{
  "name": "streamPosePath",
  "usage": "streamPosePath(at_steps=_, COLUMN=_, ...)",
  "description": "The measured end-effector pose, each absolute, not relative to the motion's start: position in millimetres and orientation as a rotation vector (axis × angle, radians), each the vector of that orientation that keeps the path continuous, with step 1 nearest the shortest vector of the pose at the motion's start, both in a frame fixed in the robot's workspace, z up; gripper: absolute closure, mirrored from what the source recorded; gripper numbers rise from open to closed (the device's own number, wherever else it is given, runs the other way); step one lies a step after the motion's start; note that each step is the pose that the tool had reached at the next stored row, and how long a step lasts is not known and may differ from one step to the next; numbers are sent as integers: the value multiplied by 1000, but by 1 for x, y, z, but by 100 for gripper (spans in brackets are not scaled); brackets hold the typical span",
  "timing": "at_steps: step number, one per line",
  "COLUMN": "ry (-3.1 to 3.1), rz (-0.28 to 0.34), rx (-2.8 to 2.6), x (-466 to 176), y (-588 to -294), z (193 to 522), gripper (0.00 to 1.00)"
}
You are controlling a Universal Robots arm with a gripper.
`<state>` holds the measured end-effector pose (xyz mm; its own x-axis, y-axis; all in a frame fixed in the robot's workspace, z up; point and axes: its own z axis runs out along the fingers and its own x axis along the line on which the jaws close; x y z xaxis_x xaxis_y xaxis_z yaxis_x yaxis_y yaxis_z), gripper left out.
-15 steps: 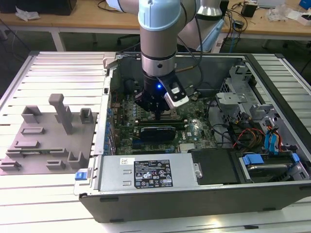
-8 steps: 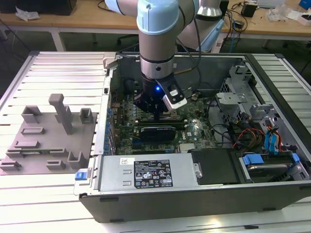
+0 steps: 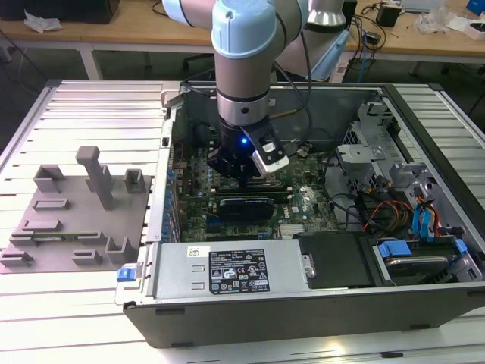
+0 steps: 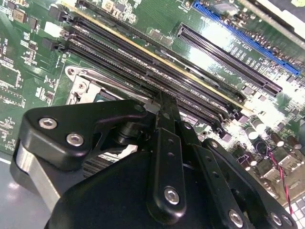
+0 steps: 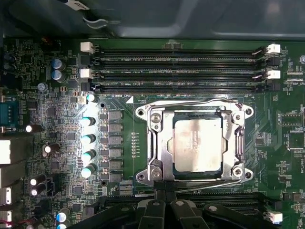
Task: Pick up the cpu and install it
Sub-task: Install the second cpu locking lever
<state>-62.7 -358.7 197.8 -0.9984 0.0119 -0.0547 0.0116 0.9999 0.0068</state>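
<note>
One cpu [image 5: 197, 144] sits flat in motherboard socket [image 5: 157, 143], metal top up, edges square with memory slots [image 5: 176, 67]; roughly square, no clear long axis. Your end effector [image 3: 241, 168] hovers just above socket, holding nothing; finger spread: fully shut.

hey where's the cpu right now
The cpu sits in the motherboard's metal socket frame in the first wrist view, just below the memory slots, with the gripper close beside the frame.
</note>
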Motion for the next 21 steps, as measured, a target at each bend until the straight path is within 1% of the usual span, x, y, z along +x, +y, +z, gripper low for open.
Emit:
streamPosePath(at_steps=9, ry=3086, rz=12, rx=18, x=-62, y=-358, z=214, gripper=89)
streamPosePath(at_steps=16, ry=3081, rz=14, rx=18, x=-75, y=-358, z=213, gripper=89)
streamPosePath(at_steps=21, ry=3079, rz=30, rx=19, x=-77, y=-364, z=212, gripper=89)
